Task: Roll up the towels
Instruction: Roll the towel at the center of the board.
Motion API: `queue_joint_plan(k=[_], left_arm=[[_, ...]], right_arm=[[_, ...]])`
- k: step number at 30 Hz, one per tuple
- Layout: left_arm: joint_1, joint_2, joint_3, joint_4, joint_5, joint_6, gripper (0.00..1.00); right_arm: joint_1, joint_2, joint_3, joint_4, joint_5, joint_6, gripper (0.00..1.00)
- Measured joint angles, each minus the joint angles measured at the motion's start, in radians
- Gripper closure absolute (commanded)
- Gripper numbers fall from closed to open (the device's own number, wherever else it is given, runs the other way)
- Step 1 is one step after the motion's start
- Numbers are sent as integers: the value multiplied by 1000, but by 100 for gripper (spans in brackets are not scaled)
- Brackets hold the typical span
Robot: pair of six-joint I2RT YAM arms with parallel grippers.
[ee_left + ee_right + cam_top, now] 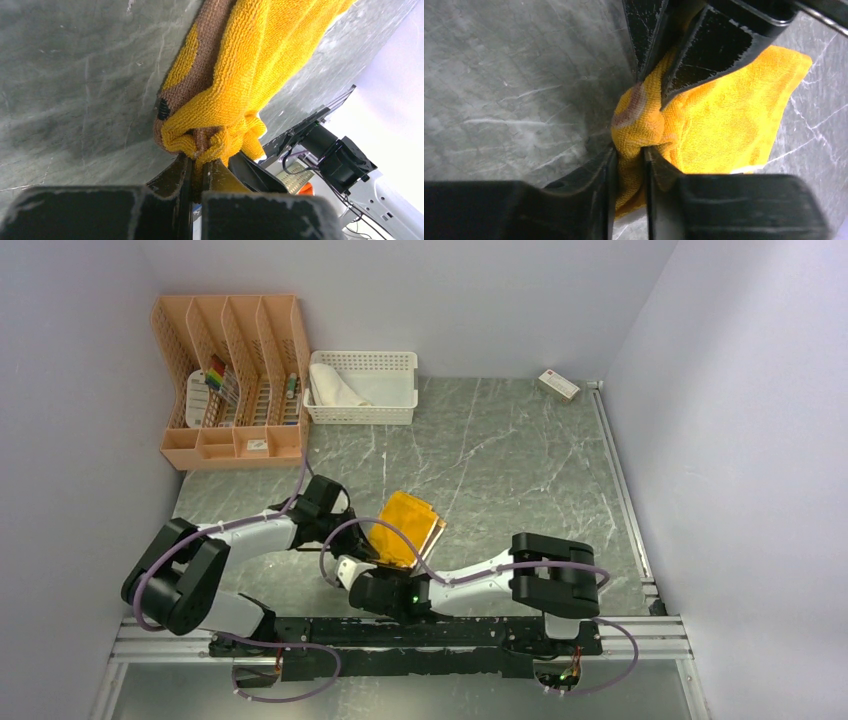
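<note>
The mustard-yellow towel lies bunched on the marble table, its near-left edge lifted. My left gripper is shut on a gathered corner of it, with cloth squeezed between the jaws. My right gripper is pinched on the same edge a little nearer to me, with yellow cloth filling the gap between its jaws. The left gripper's fingers show at the top of the right wrist view. The white towel lies crumpled in the white basket at the back.
A peach desk organiser with small items stands at the back left beside the basket. A small box lies at the back right. Purple cables loop over both arms near the towel. Walls close in the table on three sides.
</note>
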Motion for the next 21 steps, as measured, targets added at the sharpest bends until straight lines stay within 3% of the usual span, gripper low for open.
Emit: queue_joint_plan(k=[1,2,6,7,11,13,21], left_arm=[[3,0,-2,4,9,-3,93],[6,0,-2,6,14,-4,93],[39,-4,-2,7,50,-3,93],[50,-9,-2,4,58,-1,89],[88,-55,5,-23,89,21,44],[107,-95,21,-54,94,35,30],[134,-207,104,-113,93,83,28]], right_arm=[[0,7,4,0,7,1,87],[0,15,10,-2,11,7,99],[-17,12,12,2,-8,39,100],[-32,-2,2,13,-38,49,100],[-154,-141,-75,73,-282,107,100],[-225,-197,-94,79,-399,136,100],[-473,-227,-108,95,-865,276,100]])
